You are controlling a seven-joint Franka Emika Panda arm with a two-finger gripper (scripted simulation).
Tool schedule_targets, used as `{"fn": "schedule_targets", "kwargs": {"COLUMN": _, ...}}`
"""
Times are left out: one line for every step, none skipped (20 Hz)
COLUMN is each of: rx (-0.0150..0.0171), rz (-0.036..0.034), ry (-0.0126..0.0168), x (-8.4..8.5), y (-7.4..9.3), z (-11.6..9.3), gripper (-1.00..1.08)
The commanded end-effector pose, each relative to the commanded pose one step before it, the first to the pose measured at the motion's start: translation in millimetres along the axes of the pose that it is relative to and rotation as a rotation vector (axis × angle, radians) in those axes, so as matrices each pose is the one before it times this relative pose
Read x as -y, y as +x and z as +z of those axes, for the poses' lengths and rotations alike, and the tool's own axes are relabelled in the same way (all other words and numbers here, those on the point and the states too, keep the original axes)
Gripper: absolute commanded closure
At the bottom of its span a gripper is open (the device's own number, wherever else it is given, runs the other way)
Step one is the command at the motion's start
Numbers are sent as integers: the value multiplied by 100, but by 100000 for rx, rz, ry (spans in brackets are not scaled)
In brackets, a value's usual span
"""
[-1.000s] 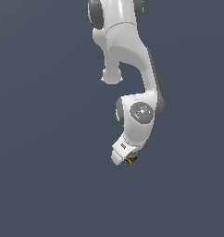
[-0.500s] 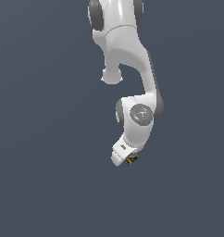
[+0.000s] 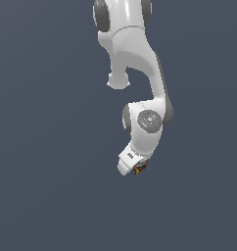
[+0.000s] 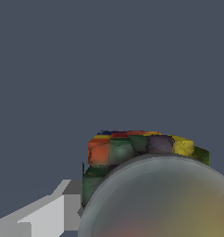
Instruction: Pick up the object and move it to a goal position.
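Object (image 3: 138, 169) at the arm's tip, a little below and right of the exterior frame's centre, held off any surface.

Object: a tiny dark block with red, yellow, green and blue patches, it shows in the wrist view (image 4: 141, 152) low and right of centre, half hidden behind a greyish rounded dome that fills the lower right corner. A pale grey finger (image 4: 49, 210) lies against its side at the lower left of that frame; the opposite finger is out of sight, so the gripper (image 3: 135, 166) appears clenched on the block, though this rests on one visible contact. No goal marker is visible against the plain blue-grey background. For the carry, I judge it best to keep the squeeze constant and move smoothly, since so small a block could slip or twist between the pads.
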State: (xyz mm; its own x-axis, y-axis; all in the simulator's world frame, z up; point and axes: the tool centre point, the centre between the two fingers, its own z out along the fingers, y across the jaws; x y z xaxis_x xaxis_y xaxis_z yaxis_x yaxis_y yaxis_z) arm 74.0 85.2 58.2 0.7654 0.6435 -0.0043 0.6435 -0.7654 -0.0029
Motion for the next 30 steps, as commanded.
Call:
{"fn": "schedule_targets", "kwargs": {"rx": -295, "rz": 27, "ry": -221, "x": -89, "y": 69, "z": -745, "gripper": 108}}
{"fn": "schedule_targets", "kwargs": {"rx": 0, "rz": 0, "ry": 0, "x": -5, "y": -11, "z": -369, "gripper": 108}}
{"fn": "schedule_targets", "kwargs": {"rx": 0, "rz": 0, "ry": 0, "x": -6, "y": -13, "z": -441, "gripper": 108}}
{"fn": "schedule_targets", "kwargs": {"rx": 0, "rz": 0, "ry": 0, "x": -7, "y": -14, "z": -514, "gripper": 108}}
{"fn": "schedule_targets", "kwargs": {"rx": 0, "rz": 0, "ry": 0, "x": -8, "y": -16, "z": -591, "gripper": 108}}
{"fn": "schedule_targets", "kwargs": {"rx": 0, "rz": 0, "ry": 0, "x": -9, "y": -17, "z": -667, "gripper": 108}}
{"fn": "schedule_targets", "kwargs": {"rx": 0, "rz": 0, "ry": 0, "x": -10, "y": -19, "z": -740, "gripper": 108}}
{"fn": "schedule_targets", "kwargs": {"rx": -8, "rz": -59, "ry": -34, "x": 26, "y": 2, "z": -827, "gripper": 108}}
{"fn": "schedule_targets", "kwargs": {"rx": 0, "rz": 0, "ry": 0, "x": -13, "y": -21, "z": -874, "gripper": 108}}
{"fn": "schedule_targets", "kwargs": {"rx": 0, "rz": 0, "ry": 0, "x": -14, "y": -21, "z": -935, "gripper": 108}}
{"fn": "schedule_targets", "kwargs": {"rx": 0, "rz": 0, "ry": 0, "x": -15, "y": -21, "z": -992, "gripper": 108}}
{"fn": "schedule_targets", "kwargs": {"rx": 0, "rz": 0, "ry": 0, "x": -16, "y": -20, "z": -1046, "gripper": 108}}
{"fn": "schedule_targets", "kwargs": {"rx": 0, "rz": 0, "ry": 0, "x": -17, "y": -19, "z": -1096, "gripper": 108}}
{"fn": "schedule_targets", "kwargs": {"rx": -36, "rz": -59, "ry": 6, "x": 15, "y": -2, "z": -1153, "gripper": 108}}
{"fn": "schedule_targets", "kwargs": {"rx": 0, "rz": 0, "ry": 0, "x": -19, "y": -16, "z": -1149, "gripper": 108}}
{"fn": "schedule_targets", "kwargs": {"rx": 0, "rz": 0, "ry": 0, "x": -20, "y": -14, "z": -1151, "gripper": 108}}
{"fn": "schedule_targets", "kwargs": {"rx": 0, "rz": 0, "ry": 0, "x": -21, "y": -11, "z": -1150, "gripper": 108}}
{"fn": "schedule_targets", "kwargs": {"rx": 0, "rz": 0, "ry": 0, "x": -23, "y": -8, "z": -1148, "gripper": 108}}
{"fn": "schedule_targets", "kwargs": {"rx": 0, "rz": 0, "ry": 0, "x": -24, "y": -6, "z": -1143, "gripper": 108}}
{"fn": "schedule_targets", "kwargs": {"rx": -55, "rz": -29, "ry": 30, "x": -15, "y": -4, "z": -1156, "gripper": 108}}
{"fn": "schedule_targets", "kwargs": {"rx": 0, "rz": 0, "ry": 0, "x": -27, "y": 1, "z": -1125, "gripper": 108}}
{"fn": "schedule_targets", "kwargs": {"rx": 0, "rz": 0, "ry": 0, "x": -29, "y": 5, "z": -1113, "gripper": 108}}
{"fn": "schedule_targets", "kwargs": {"rx": 0, "rz": 0, "ry": 0, "x": -31, "y": 9, "z": -1099, "gripper": 108}}
{"fn": "schedule_targets", "kwargs": {"rx": 0, "rz": 0, "ry": 0, "x": -33, "y": 13, "z": -1066, "gripper": 108}}
{"fn": "schedule_targets", "kwargs": {"rx": 0, "rz": 0, "ry": 0, "x": -33, "y": 15, "z": -1007, "gripper": 108}}
{"fn": "schedule_targets", "kwargs": {"rx": 0, "rz": 0, "ry": 0, "x": -33, "y": 17, "z": -934, "gripper": 108}}
{"fn": "schedule_targets", "kwargs": {"rx": 0, "rz": 0, "ry": 0, "x": -32, "y": 19, "z": -861, "gripper": 108}}
{"fn": "schedule_targets", "kwargs": {"rx": 0, "rz": 0, "ry": 0, "x": -33, "y": 21, "z": -791, "gripper": 108}}
{"fn": "schedule_targets", "kwargs": {"rx": 0, "rz": 0, "ry": 0, "x": -34, "y": 25, "z": -721, "gripper": 108}}
{"fn": "schedule_targets", "kwargs": {"rx": -50, "rz": 47, "ry": -3, "x": -60, "y": -7, "z": -685, "gripper": 108}}
